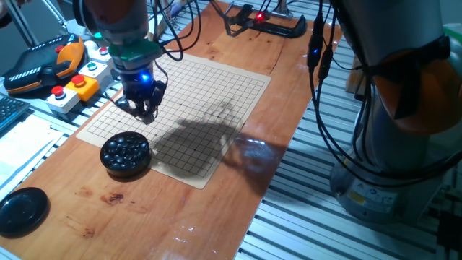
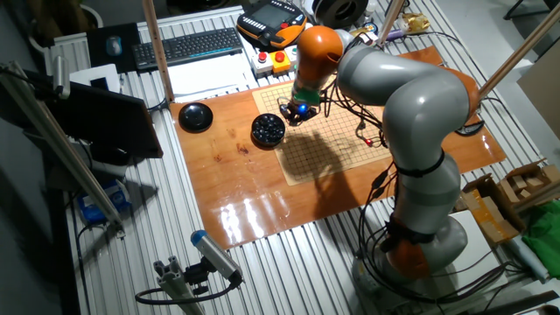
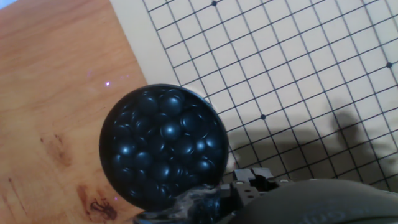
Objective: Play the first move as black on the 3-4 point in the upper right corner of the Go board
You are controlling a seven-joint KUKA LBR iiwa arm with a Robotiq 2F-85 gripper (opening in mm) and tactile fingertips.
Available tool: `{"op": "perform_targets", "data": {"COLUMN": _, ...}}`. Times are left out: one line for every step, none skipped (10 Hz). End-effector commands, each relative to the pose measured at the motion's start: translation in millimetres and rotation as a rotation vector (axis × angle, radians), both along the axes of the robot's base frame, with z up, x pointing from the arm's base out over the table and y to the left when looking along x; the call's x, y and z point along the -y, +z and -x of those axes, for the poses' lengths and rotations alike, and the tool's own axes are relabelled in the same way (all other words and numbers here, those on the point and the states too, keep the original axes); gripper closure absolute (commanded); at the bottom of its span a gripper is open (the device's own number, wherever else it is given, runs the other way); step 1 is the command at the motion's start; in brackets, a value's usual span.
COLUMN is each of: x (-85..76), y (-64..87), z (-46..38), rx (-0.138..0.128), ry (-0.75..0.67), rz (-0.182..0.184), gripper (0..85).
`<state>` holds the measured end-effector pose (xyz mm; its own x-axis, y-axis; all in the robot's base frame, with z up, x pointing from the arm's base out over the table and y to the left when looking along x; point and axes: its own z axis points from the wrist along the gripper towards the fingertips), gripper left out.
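The Go board (image 1: pixel 195 101) (image 2: pixel 337 144) (image 3: pixel 298 68) lies on the wooden table with no stone on its grid. A round black bowl (image 1: pixel 125 153) (image 2: pixel 268 129) (image 3: pixel 163 148) full of glossy black stones stands just off the board's near left edge. My gripper (image 1: pixel 146 113) (image 2: pixel 294 115) hangs above that edge of the board, close to the bowl and pointing down. Its fingers look close together; dark finger parts (image 3: pixel 249 183) show at the bottom of the hand view. No black stone sits between them. I cannot single out the 3-4 point among the crossings.
The bowl's black lid (image 1: pixel 22 211) (image 2: pixel 195 115) lies at the table's near left corner. A button box (image 1: pixel 76 85) and an orange pendant (image 1: pixel 43 65) sit left of the board. A black clamp (image 1: pixel 267 25) is at the far end. Cables (image 1: pixel 317 50) hang right.
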<state>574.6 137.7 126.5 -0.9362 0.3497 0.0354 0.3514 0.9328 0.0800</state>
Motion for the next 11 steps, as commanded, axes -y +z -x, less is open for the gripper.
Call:
{"op": "perform_targets", "data": {"x": -0.4, "y": -0.9, "z": -0.7, "rx": -0.002, "ry": 0.009, "rz": 0.000, "gripper": 84.3}}
{"op": "perform_targets", "data": {"x": -3.5, "y": -4.1, "z": -1.4, "rx": -0.003, "ry": 0.026, "rz": -0.005, "gripper": 84.3}}
{"op": "perform_targets", "data": {"x": -8.2, "y": -7.7, "z": -1.0, "rx": 0.002, "ry": 0.030, "rz": -0.005, "gripper": 84.3}}
{"op": "perform_targets", "data": {"x": -12.4, "y": -10.8, "z": -0.6, "rx": 0.004, "ry": 0.041, "rz": 0.001, "gripper": 84.3}}
{"op": "perform_targets", "data": {"x": -15.4, "y": -11.9, "z": 0.2, "rx": 0.004, "ry": 0.041, "rz": -0.008, "gripper": 84.3}}
{"op": "perform_targets", "data": {"x": -19.0, "y": -12.8, "z": 1.0, "rx": 0.002, "ry": 0.048, "rz": -0.008, "gripper": 84.3}}
{"op": "perform_targets", "data": {"x": -21.9, "y": -14.4, "z": 1.0, "rx": 0.003, "ry": 0.059, "rz": -0.022, "gripper": 84.3}}
{"op": "perform_targets", "data": {"x": -24.6, "y": -17.3, "z": 0.6, "rx": 0.007, "ry": 0.074, "rz": -0.039, "gripper": 84.3}}
{"op": "perform_targets", "data": {"x": -28.3, "y": -21.5, "z": 0.2, "rx": 0.016, "ry": 0.092, "rz": -0.052, "gripper": 84.3}}
{"op": "perform_targets", "data": {"x": -33.0, "y": -26.1, "z": 0.7, "rx": 0.028, "ry": 0.101, "rz": -0.060, "gripper": 84.3}}
{"op": "perform_targets", "data": {"x": -35.9, "y": -29.5, "z": 0.2, "rx": 0.034, "ry": 0.105, "rz": -0.072, "gripper": 84.3}}
